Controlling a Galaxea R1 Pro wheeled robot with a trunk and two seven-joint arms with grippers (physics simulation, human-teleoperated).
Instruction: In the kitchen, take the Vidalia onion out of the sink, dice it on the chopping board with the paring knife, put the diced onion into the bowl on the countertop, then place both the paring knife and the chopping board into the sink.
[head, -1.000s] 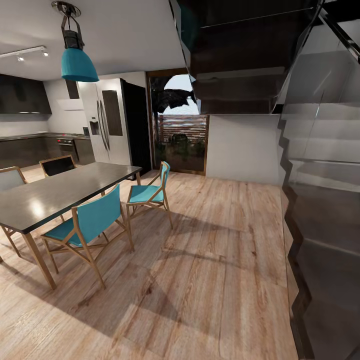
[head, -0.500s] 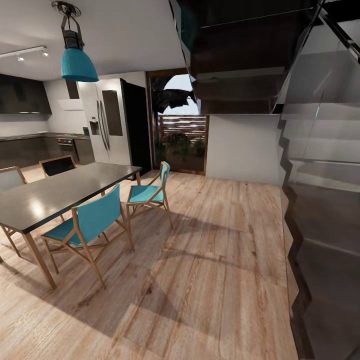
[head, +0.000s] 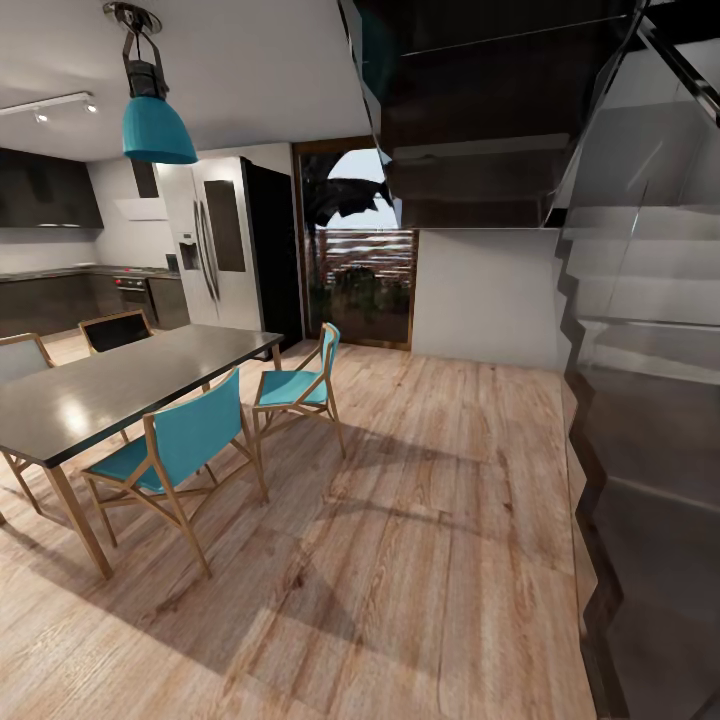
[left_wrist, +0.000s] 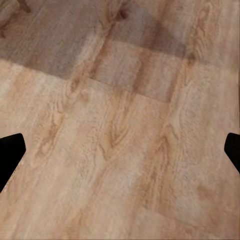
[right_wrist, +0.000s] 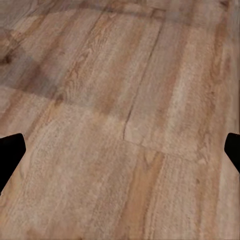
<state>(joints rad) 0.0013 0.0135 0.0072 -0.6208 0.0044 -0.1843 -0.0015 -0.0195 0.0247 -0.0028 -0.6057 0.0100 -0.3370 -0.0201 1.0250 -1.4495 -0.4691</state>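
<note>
**Robot in the dining area, kitchen far off at the head view's left**

The head camera looks across a pale wood floor toward a dark dining table with teal chairs along its near side and wood-framed chairs on the far side. A teal pendant lamp hangs above the table. To the right rises a dark staircase; straight ahead, a glass door shows greenery and a slatted fence outside.

The kitchen lies well beyond the table, at the far left. Its dark wall cabinets, the grey countertop and the lower cabinets beneath it can be made out, along with an oven and a tall refrigerator beside them. The worktop is too small and distant to tell what stands on it, so any basin or dish there, and whatever it holds, cannot be judged.

In the left wrist view, the left gripper shows as two dark fingertips at opposite edges of the picture, spread wide with bare floorboards between them. In the right wrist view, the right gripper looks the same: fingertips far apart, nothing held, wood planks below.
</note>
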